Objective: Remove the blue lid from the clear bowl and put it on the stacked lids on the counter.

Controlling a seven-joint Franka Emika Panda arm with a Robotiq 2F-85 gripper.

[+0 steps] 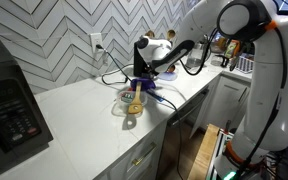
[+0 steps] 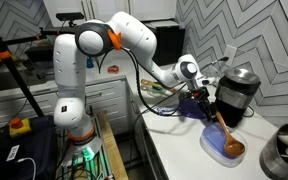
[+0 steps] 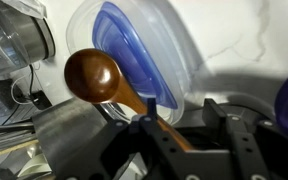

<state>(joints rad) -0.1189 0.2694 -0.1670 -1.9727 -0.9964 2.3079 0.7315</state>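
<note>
Blue lid [image 3: 134,45] not yet lifted: sitting on the clear bowl [image 3: 187,70] on the bench [image 2: 174,160], with a wooden spoon [image 3: 94,75] lying across it. Gripper [image 3: 156,128] close by, spoon handle passing between the jaws; cannot tell whether pinched or loose. Judged to be the grasp step. Next: clear the spoon away, then close on the lid rim and lift gently.
</note>
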